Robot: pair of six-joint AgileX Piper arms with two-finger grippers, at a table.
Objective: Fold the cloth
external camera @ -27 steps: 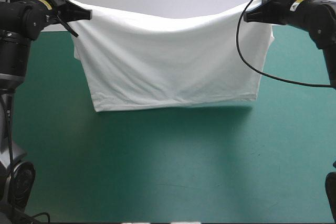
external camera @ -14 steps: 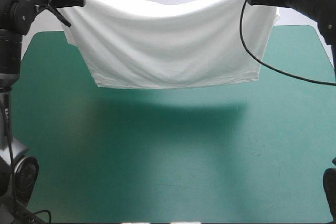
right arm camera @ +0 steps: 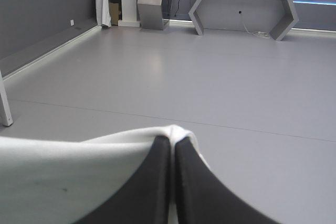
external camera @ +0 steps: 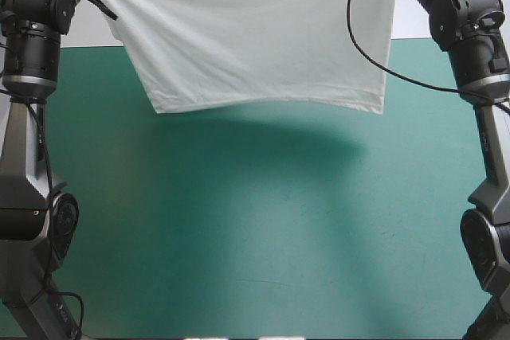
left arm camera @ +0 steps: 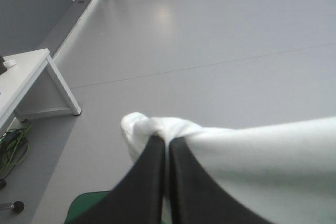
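White T-shirt hanging as a sheet above the teal-green table; left gripper and right gripper each pinched closed on an upper corner.

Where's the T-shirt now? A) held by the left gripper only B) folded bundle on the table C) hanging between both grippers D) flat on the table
C: the left gripper and right gripper are each shut on a top corner, and the T-shirt hangs above the teal-green cover.
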